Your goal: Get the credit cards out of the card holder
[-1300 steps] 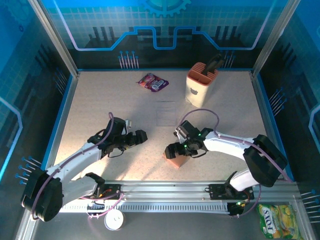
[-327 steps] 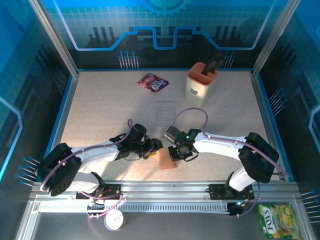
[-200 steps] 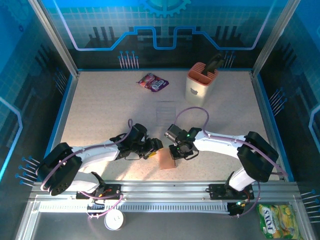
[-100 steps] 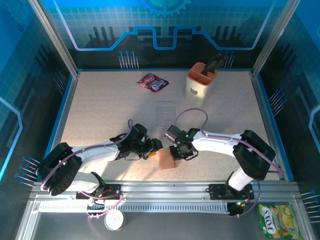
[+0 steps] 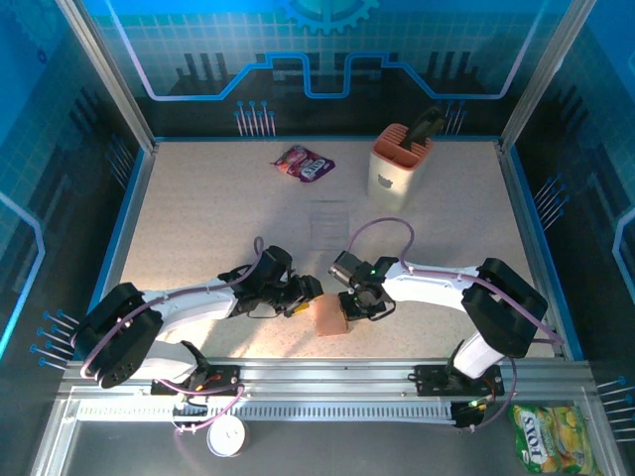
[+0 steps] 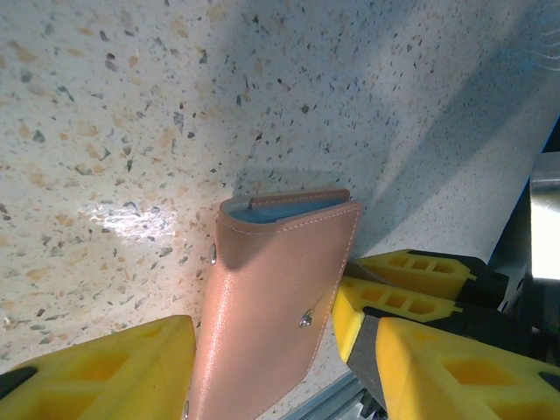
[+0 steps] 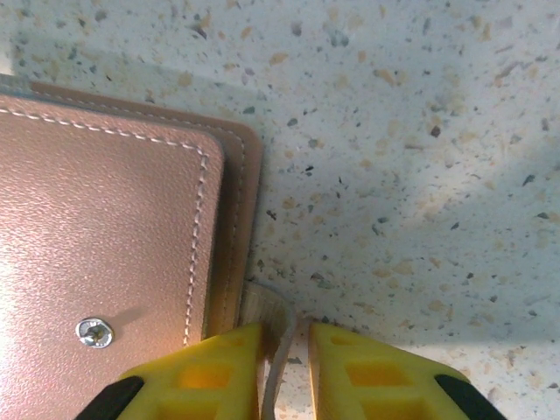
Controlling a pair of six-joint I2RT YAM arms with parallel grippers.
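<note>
The card holder [image 5: 327, 319], a tan leather wallet with a metal snap, lies near the table's front middle. My left gripper [image 5: 309, 297] comes at it from the left. In the left wrist view the card holder [image 6: 280, 289] runs between the left gripper's [image 6: 280, 350] yellow fingers, which stand part open without gripping it; blue lining shows at its far mouth. My right gripper [image 5: 348, 308] sits at the wallet's right edge. In the right wrist view the right gripper [image 7: 284, 341] is closing on a thin pale credit card [image 7: 282, 354] sticking out beside the card holder [image 7: 105, 227].
A peach tool caddy [image 5: 395, 164] stands at the back right and a purple snack packet [image 5: 304, 164] lies at the back middle. A faint clear sheet [image 5: 329, 222] rests mid-table. The metal rail [image 5: 327, 375] runs just in front of the wallet.
Since the oldest frame my left arm has swung in from the left to the card holder. Over the last second both grippers hold their places; the right wrist shifts only slightly.
</note>
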